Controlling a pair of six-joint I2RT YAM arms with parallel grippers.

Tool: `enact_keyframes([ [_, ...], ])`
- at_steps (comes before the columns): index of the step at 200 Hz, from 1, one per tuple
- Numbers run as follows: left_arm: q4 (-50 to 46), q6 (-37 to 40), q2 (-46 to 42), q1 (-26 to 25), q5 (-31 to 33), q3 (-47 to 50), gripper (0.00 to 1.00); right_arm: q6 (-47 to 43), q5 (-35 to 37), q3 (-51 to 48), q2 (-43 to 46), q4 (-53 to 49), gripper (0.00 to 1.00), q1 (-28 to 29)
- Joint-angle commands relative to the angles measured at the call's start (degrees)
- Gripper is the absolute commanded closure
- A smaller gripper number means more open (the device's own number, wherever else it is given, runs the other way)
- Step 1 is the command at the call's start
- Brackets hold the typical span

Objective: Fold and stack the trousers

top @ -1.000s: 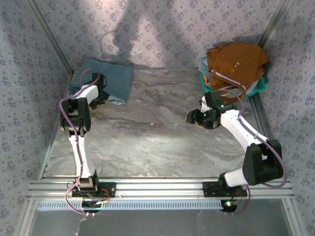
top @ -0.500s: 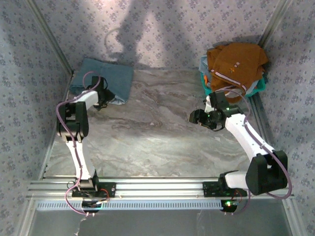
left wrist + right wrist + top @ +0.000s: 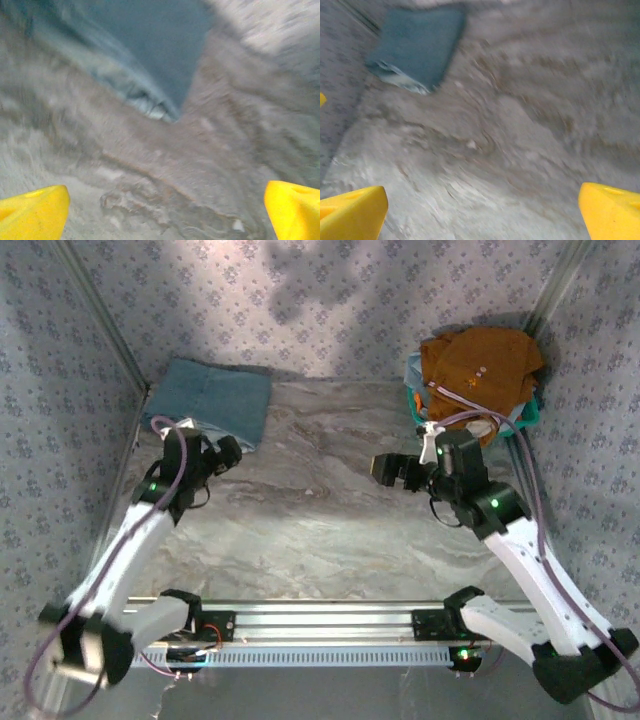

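In the far right corner of the tabletop [image 3: 320, 525], a teal basket [image 3: 531, 416] holds an orange-brown garment [image 3: 478, 365] with white striped trim, heaped above the rim and draped over its front. The trousers [image 3: 215, 400] lie folded into a flat blue rectangle in the far left corner. The left gripper [image 3: 228, 449] hangs just beside their near edge, fingers spread wide, nothing between them. The right gripper [image 3: 388, 470] hovers over bare tabletop near the basket, likewise spread and empty.

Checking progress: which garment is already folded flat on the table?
The light blue jeans, far left; the orange-brown garment sits bunched in the basket.
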State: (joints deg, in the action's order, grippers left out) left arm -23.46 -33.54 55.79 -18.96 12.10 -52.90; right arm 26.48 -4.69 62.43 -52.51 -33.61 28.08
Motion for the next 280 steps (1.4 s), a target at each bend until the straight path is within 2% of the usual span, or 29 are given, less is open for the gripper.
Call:
enact_keyframes([
  [1, -0.82, 6.16, -10.69, -7.59, 17.12, 2.26, 0.00, -2.19, 12.93, -2.19, 4.16, 13.94, 0.00, 4.26],
  [6, 0.36, 5.27, -12.73, -9.09, 20.09, 3.28, 0.00, -3.86, 15.85, -3.45, 4.40, 16.89, 0.00, 5.23],
  [17, 5.14, 6.83, -16.35, -10.56, 22.07, 6.51, 0.00, -7.57, 22.91, -4.79, 3.47, 20.21, 0.00, 6.69],
  [28, 8.17, 8.45, -17.63, -10.77, 23.43, 8.76, 0.00, -9.30, 28.68, -4.41, 1.14, 19.46, 0.00, 6.32],
  [35, 7.66, 7.33, -17.37, -10.78, 26.69, 9.44, 0.00, -9.91, 31.41, -4.00, -0.47, 17.96, 0.00, 5.39],
  [46, 7.08, 5.64, -16.28, -10.62, 33.84, 10.64, 0.00, -14.75, 29.59, -4.44, -2.47, 17.89, 0.00, 2.85],
  [54, 9.79, 9.04, -15.65, -10.12, 35.49, 12.79, 0.00, -19.94, 24.90, -6.25, -3.32, 20.25, 0.00, 0.35],
  [65, 19.82, 19.54, -15.83, -8.30, 32.41, 18.31, 0.00, -26.54, 17.69, -9.16, -3.85, 23.51, 0.00, -3.04],
  [76, 30.12, 23.80, -16.42, -5.38, 29.39, 25.12, 0.00, -32.56, 12.40, -12.65, -3.42, 27.30, 0.00, -5.82],
  [83, 36.30, 26.39, -17.08, -2.58, 24.71, 29.36, 0.00, -35.62, 11.47, -15.58, -3.01, 30.24, 0.00, -6.85],
  [96, 45.80, 32.93, -17.33, 3.09, 11.48, 36.75, 0.00, -37.96, 11.58, -20.89, -2.04, 36.52, 0.00, -8.90],
  [101, 47.71, 34.43, -16.94, 4.60, 9.14, 38.42, 0.00, -38.80, 10.64, -22.89, -1.90, 38.66, 0.00, -10.11],
  [122, 58.67, 35.21, -11.23, 9.89, 7.93, 43.56, 0.00, -35.82, 9.61, -28.18, -2.22, 43.94, 0.00, -15.52],
  [144, 68.14, 30.91, -1.57, 16.45, 3.96, 45.34, 0.00, -31.87, 7.96, -33.91, -3.43, 51.00, 0.00, -21.05],
  [157, 73.17, 30.31, 4.76, 17.50, 2.19, 44.78, 0.00, -31.45, 6.61, -36.44, -4.21, 54.22, 0.00, -23.70],
  [189, 82.52, 30.56, 20.11, 18.24, -1.49, 41.93, 0.00, -32.06, 7.09, -41.51, -8.21, 62.55, 0.00, -25.67],
  [213, 84.26, 29.39, 27.66, 19.82, -3.39, 38.96, 0.00, -35.75, 8.17, -41.26, -14.14, 66.59, 0.00, -25.92],
  [229, 84.76, 30.13, 32.24, 20.52, -7.18, 36.62, 0.00, -32.19, 6.97, -41.45, -18.77, 69.77, 0.00, -27.00],
  [244, 77.04, 31.06, 31.19, 20.52, -9.41, 33.62, 0.00, -31.41, 6.79, -42.38, -22.34, 74.32, 0.00, -27.20],
  [262, 73.32, 31.01, 31.58, 21.04, -10.41, 31.37, 0.00, -29.61, 7.16, -43.34, -28.30, 80.35, 0.00, -28.32],
  [276, 70.19, 31.04, 32.02, 20.98, -10.38, 29.43, 0.00, -27.39, 7.78, -44.77, -35.93, 90.97, 0.00, -29.76],
  [280, 70.29, 31.05, 32.06, 20.89, -10.13, 29.42, 0.00, -26.79, 8.69, -44.47, -35.77, 90.28, 0.00, -29.89],
])
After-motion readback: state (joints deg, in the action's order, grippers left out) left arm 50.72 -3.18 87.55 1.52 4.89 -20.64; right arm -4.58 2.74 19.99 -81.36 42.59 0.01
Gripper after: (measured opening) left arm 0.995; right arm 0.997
